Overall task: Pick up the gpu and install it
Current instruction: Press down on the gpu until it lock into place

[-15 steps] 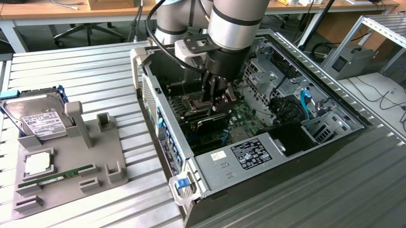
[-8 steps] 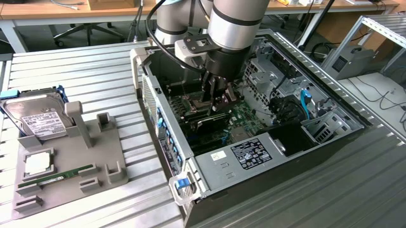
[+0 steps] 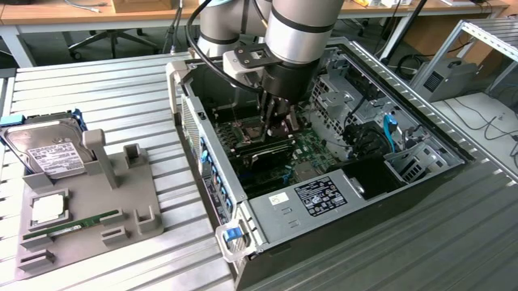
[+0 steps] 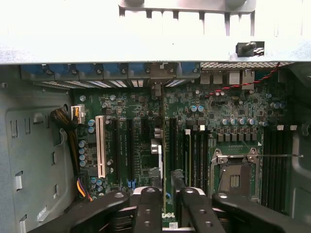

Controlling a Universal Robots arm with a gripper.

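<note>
The gpu [image 4: 165,131] is a slim dark card standing on edge in a slot of the green motherboard [image 4: 131,145], its far end meeting the rear bracket openings of the open computer case [image 3: 324,200]. In the exterior view the gpu [image 3: 261,151] is a dark bar low in the case. My gripper [image 3: 283,128] reaches down into the case directly over the card's near end. In the wrist view the gripper [image 4: 165,191] straddles the card's top edge.
A grey holder [image 3: 133,200] on the slatted table at the exterior view's left carries a hard drive [image 3: 48,148], a CPU [image 3: 48,208] and a green memory stick [image 3: 69,227]. Case walls, a drive cage [image 3: 417,160] and a blue cable [image 3: 389,133] surround the gripper.
</note>
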